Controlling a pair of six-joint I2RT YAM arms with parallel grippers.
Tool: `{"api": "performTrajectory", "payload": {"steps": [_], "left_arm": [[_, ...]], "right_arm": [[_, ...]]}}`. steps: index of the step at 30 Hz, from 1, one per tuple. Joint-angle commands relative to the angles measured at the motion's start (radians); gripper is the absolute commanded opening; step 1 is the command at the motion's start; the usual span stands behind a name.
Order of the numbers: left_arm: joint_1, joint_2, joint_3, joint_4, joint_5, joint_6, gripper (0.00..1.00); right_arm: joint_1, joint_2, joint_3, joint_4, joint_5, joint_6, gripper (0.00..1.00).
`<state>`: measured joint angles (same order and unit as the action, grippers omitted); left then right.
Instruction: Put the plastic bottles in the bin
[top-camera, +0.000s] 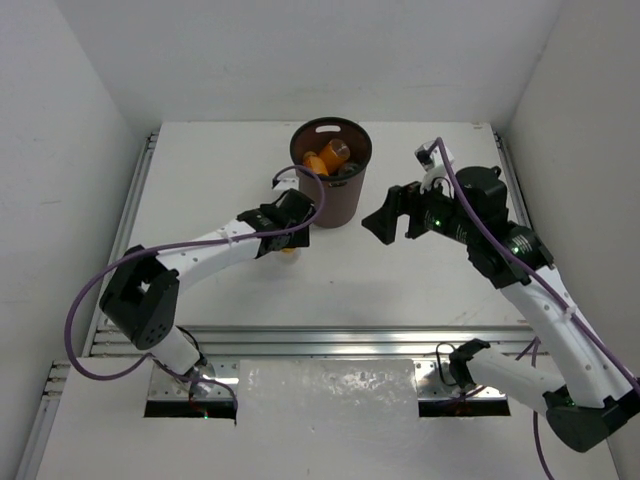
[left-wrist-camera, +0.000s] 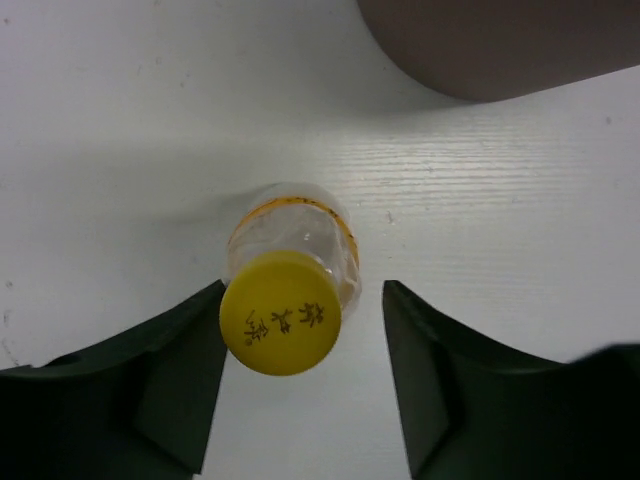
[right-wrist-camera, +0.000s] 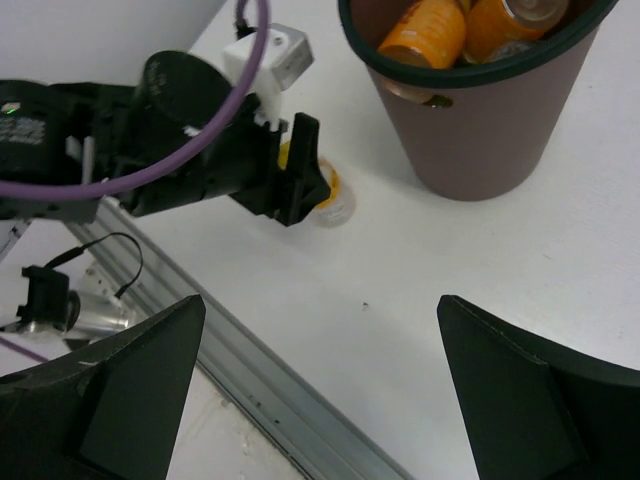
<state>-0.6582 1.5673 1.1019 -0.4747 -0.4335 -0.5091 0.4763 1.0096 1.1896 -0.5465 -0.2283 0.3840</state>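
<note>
The clear bottle with the yellow cap (left-wrist-camera: 285, 300) stands upright on the white table (top-camera: 400, 290), just off the bin (top-camera: 338, 200) at about its 7 o'clock in my overhead view. The left gripper (left-wrist-camera: 302, 295) brackets it from the near side: one finger (left-wrist-camera: 170, 380) looks to be against the cap at 9 o'clock, the other finger (left-wrist-camera: 440, 380) stands clear of it at 3 o'clock, so I read the jaws as parted and not clamped. The bin sits at the table's 12 o'clock, with orange bottles (right-wrist-camera: 425, 30) lying inside. The right gripper (right-wrist-camera: 320, 305) hangs at the bin's 3 o'clock, spread wide and holding nothing.
</note>
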Motion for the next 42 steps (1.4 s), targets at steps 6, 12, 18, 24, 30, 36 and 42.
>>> {"api": "performTrajectory", "payload": {"steps": [6,12,18,24,30,36,42], "left_arm": [[0.022,-0.055,-0.007,0.004,-0.001,-0.026,0.03],[0.014,-0.340,0.065,-0.162,-0.030,-0.025,0.00],[0.017,-0.400,0.358,-0.222,-0.043,0.058,0.00],[0.052,-0.161,0.706,-0.228,-0.025,0.118,0.00],[0.112,0.201,1.068,-0.280,0.078,0.129,0.01],[0.123,0.303,1.070,-0.252,0.162,0.060,0.62],[0.118,0.159,1.000,-0.206,0.160,0.038,1.00]], "right_arm": [[0.004,-0.138,-0.091,0.091,-0.114,-0.011,0.99],[0.005,-0.238,-0.137,0.066,-0.074,-0.004,0.99],[0.004,-0.295,-0.168,0.051,0.018,0.009,0.99],[0.004,-0.331,-0.180,0.025,0.099,0.044,0.99],[0.005,-0.345,-0.140,-0.039,0.153,-0.003,0.99],[0.004,-0.347,-0.099,-0.081,0.170,-0.034,0.99],[0.004,-0.347,-0.079,-0.122,0.187,-0.054,0.99]]}}
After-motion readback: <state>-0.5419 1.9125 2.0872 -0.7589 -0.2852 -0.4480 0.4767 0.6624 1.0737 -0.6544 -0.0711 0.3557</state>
